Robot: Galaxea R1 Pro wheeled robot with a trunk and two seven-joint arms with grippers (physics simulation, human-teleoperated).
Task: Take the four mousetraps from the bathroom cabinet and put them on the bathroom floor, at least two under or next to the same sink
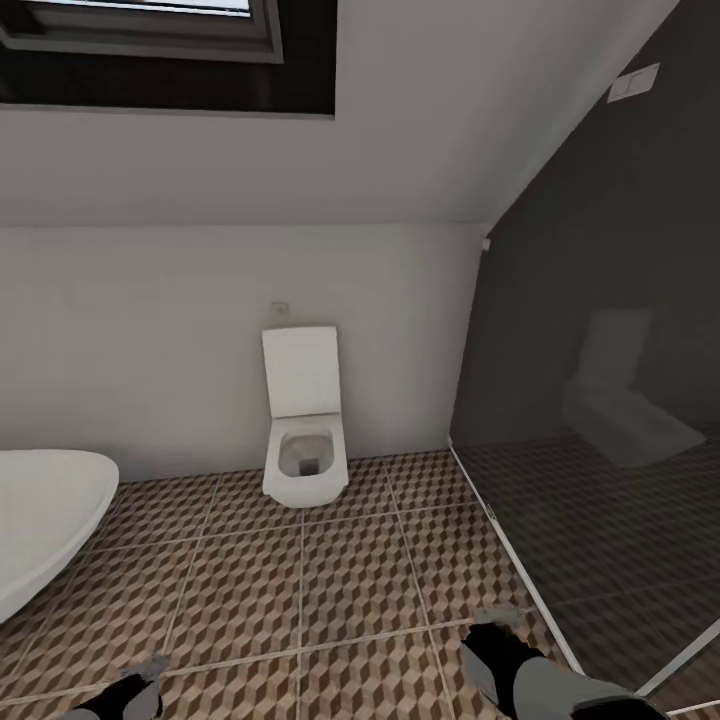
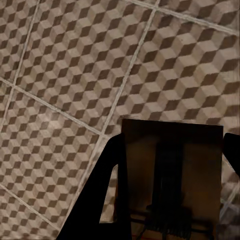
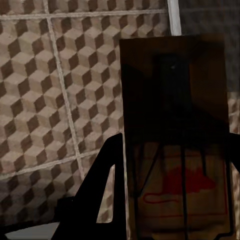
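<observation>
Brown mousetraps are sitting in both grippers. The left gripper (image 2: 170, 195) is pinching one mousetrap (image 2: 172, 175) between its dark fingers (image 2: 97, 200), above the bathroom floor (image 2: 60, 75). The right gripper (image 3: 172, 200) is pinching another mousetrap (image 3: 175, 135), one with a red mouse drawn on it, over the same cube-pattern tiles. Up ahead, a white toilet (image 1: 304, 420) is standing by the wall. A white bathtub (image 1: 45, 520) is showing at the left and a dark glass wall (image 1: 600, 400) at the right.
</observation>
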